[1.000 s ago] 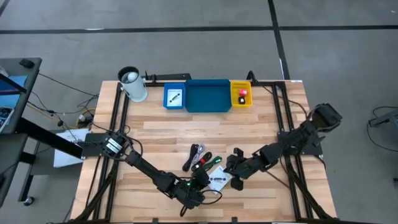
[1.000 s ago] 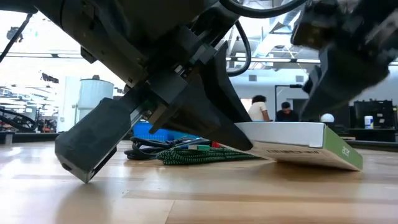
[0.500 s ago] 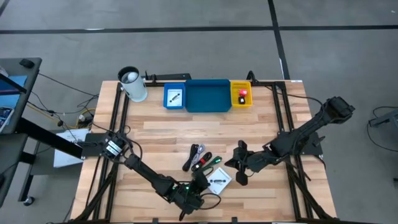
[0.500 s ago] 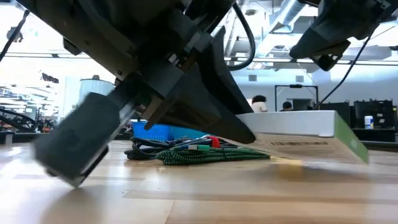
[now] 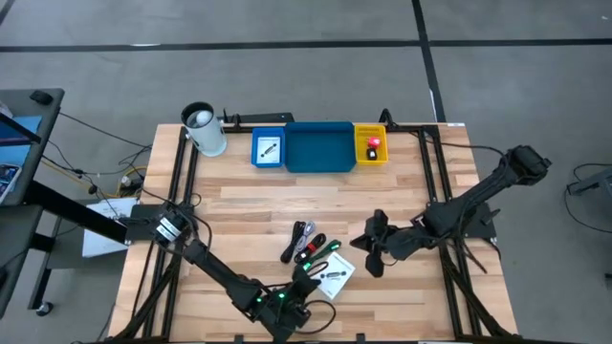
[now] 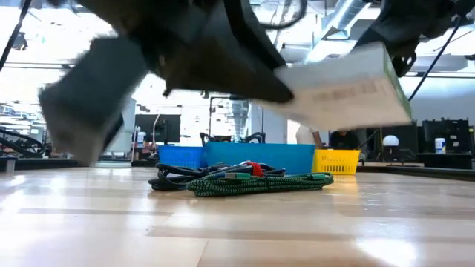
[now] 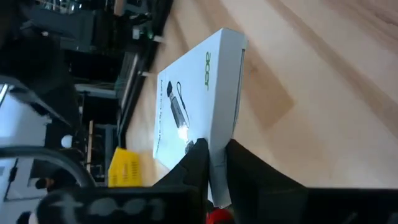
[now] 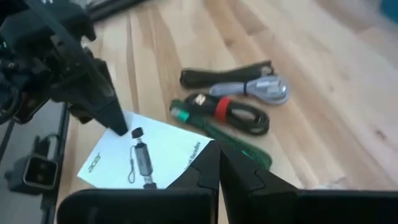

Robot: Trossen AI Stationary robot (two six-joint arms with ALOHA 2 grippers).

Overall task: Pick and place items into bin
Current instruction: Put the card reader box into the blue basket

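A white flat printed packet (image 5: pixel 336 275) (image 6: pixel 347 90) hangs above the near middle of the table, with my left gripper (image 5: pixel 310 284) (image 7: pixel 216 163) shut on it. Just beyond it a bundle of black, red and green cables (image 5: pixel 311 247) (image 6: pixel 237 180) lies on the wood. My right gripper (image 5: pixel 374 249) (image 8: pixel 218 163) is shut on nothing, raised to the packet's right. At the far edge stands the bin: a small blue tray (image 5: pixel 269 150) with a black piece, a wide blue tray (image 5: pixel 319 149), and a yellow tray (image 5: pixel 371 145) with a red block. My left gripper pinches the packet's near-left corner (image 7: pixel 217 151) between its two fingers. One finger (image 8: pixel 115 118) lies on the printed face and the other on the underside. The fingers come from the table's near left, slanting slightly down. The packet is lifted clear of the table and tilted.
A white-and-black cylindrical cup (image 5: pixel 203 129) stands at the far left beside the trays. Dark rails (image 5: pixel 178 191) run along the table's left and right sides. Bare wood lies between the cables and the trays.
My left gripper has risen and tipped up with the packet. The packet's far end lay on the table and now hangs clear. My right gripper has gone up and drawn back toward the table's right edge, away from the packet, still shut.
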